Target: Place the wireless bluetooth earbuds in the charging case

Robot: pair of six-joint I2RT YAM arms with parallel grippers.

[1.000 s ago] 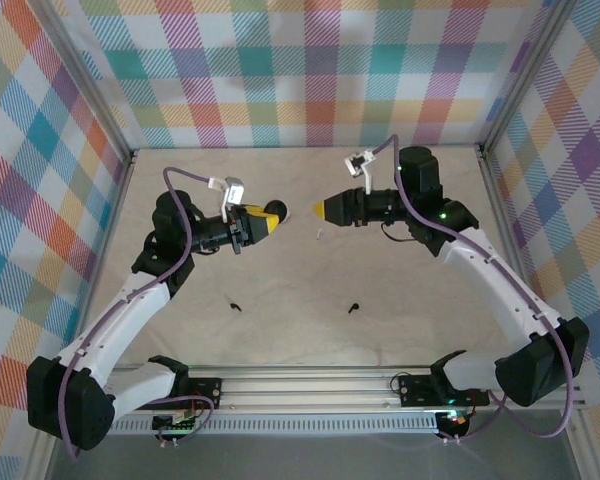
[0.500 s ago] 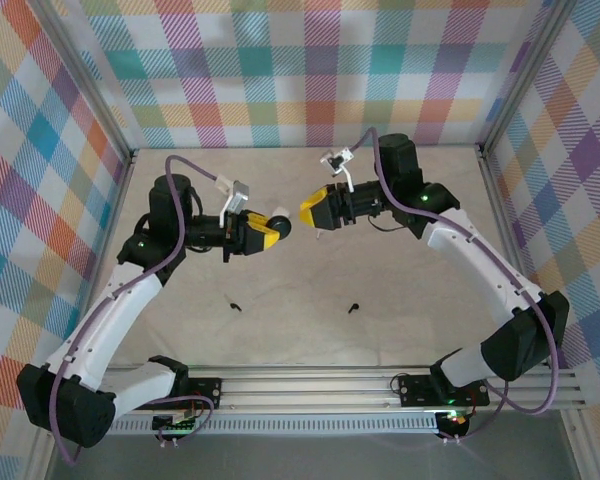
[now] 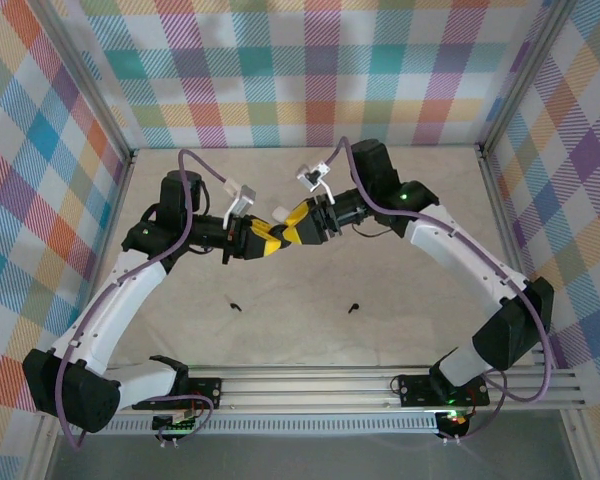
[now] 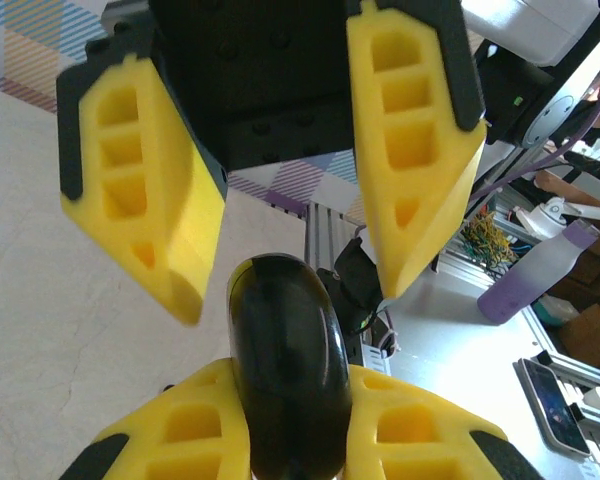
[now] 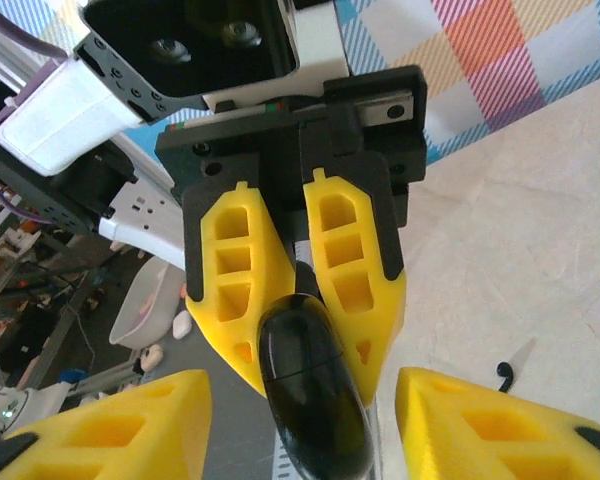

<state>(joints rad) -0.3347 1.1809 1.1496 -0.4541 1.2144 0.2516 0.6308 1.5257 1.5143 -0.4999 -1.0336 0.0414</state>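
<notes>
Black charging case [image 4: 290, 370]: glossy, oval, held over the middle of the table [image 3: 300, 330]. It is clamped by one end between the closed fingers of the left gripper [image 3: 270, 240].

Opposite, nose to nose, is the right gripper [image 3: 296, 226], with fingers spread either side of the case's free end (whether they touch it cannot be told).

Black earbuds, two: left earbud [image 3: 235, 305] and right earbud [image 3: 353, 308]. They lie well apart on the table, nearer the arm bases.

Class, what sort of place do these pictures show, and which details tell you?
Probably a robotics lab test cell: two robot arms bolted to an aluminium rail, plaid backdrop walls, and a cluttered workbench beyond.
</notes>
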